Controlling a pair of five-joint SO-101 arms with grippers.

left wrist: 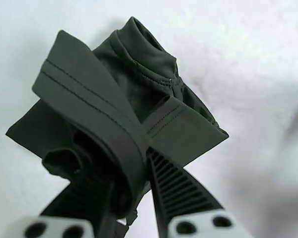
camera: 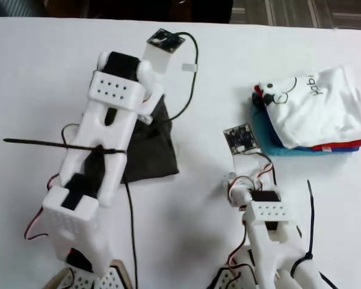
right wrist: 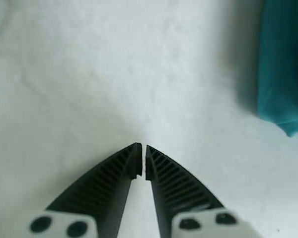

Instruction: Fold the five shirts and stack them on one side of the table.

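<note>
Left fingers (left wrist: 154,163) clenched on a hem band of the dark shirt (left wrist: 114,99). The rest of it bunches ahead of the tips, part-folded (layers uneven, by my reading).

Right fingers (right wrist: 138,157) pressed together on nothing, over bare tabletop (right wrist: 89,74). The stack (camera: 313,114) of four lies just beyond them, teal shirt (right wrist: 283,64) nearest.

Plan: lay the bundle flat, square its edges, then grip through all layers before lifting.

Open tabletop between my two pairs of fingers gives room for the carry. The right pair stands in that path and should clear first.
</note>
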